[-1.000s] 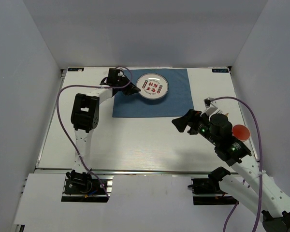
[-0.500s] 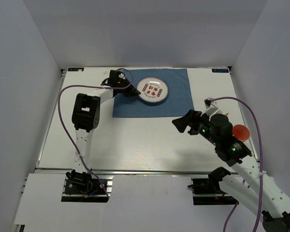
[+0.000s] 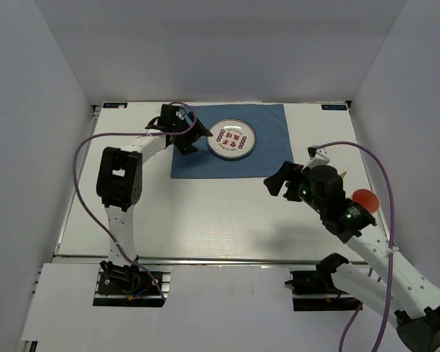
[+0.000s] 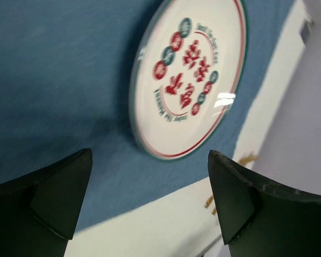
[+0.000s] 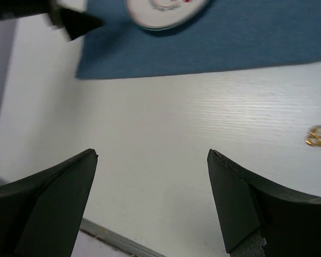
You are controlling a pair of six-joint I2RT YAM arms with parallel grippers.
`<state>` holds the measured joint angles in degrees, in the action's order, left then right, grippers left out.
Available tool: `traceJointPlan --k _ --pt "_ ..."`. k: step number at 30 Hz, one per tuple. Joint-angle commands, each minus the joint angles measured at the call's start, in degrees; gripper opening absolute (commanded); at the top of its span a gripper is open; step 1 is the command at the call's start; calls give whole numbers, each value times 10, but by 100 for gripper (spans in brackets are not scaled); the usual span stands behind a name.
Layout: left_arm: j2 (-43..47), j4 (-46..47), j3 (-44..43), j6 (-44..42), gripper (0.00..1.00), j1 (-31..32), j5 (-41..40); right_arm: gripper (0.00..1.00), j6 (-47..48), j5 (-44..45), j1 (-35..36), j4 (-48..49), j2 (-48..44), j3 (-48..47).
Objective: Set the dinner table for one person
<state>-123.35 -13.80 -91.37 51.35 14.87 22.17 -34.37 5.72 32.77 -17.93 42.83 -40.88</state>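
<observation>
The dinner table point(image 3: 205, 213) is a white tabletop with a blue placemat point(image 3: 271, 158) at its far middle. A white plate point(image 3: 232, 137) with a red pattern lies flat on the placemat. It fills the upper part of the left wrist view as the plate point(image 4: 190, 75). My left gripper point(image 3: 196, 139) is open just left of the plate's rim, with nothing between its fingers point(image 4: 59, 193). My right gripper point(image 3: 277, 177) is open and empty over the bare table right of centre, the right gripper point(image 5: 151, 152) facing the placemat point(image 5: 246, 37).
A red cup point(image 3: 365, 199) stands at the right side of the table, partly hidden behind my right arm. A small gold object point(image 5: 318, 135) lies on the white top to the right. The metal rail point(image 3: 227, 258) runs along the near edge.
My left gripper was shut at the plate's left rim and has opened and drawn slightly back. The plate has settled on the placemat. My right arm has shifted a little to the left.
</observation>
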Motion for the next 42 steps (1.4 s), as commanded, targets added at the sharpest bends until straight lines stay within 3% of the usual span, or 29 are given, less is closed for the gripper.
traceJointPlan --k 1,3,11,19,22,27,35,37,40,42 --pt "124 -126 24 -3 98 3 -145 89 -46 163 -4 -107 38 -84" --pt "203 -183 59 -1 98 3 -213 89 -77 307 -17 -160 75 -124" --pt "351 -294 145 -54 98 -8 -316 89 -101 511 -78 -283 162 -218" --pt "398 -334 185 -138 98 3 -288 89 -54 428 -265 -210 204 -178" --pt "420 -311 206 -158 98 3 -266 89 -63 418 -305 -205 213 -163" --pt "411 -309 202 -159 98 3 -260 89 -42 353 -359 -154 218 -117" --pt "398 -301 204 -157 98 3 -258 88 -26 281 -388 -91 226 -58" --pt "392 -301 202 -156 98 3 -252 86 -27 262 -391 -71 224 -40" --pt "381 -302 197 -155 98 3 -245 72 -36 252 -396 -59 219 -21" --pt "382 -301 197 -156 98 3 -245 55 -39 264 -398 -61 216 -18"
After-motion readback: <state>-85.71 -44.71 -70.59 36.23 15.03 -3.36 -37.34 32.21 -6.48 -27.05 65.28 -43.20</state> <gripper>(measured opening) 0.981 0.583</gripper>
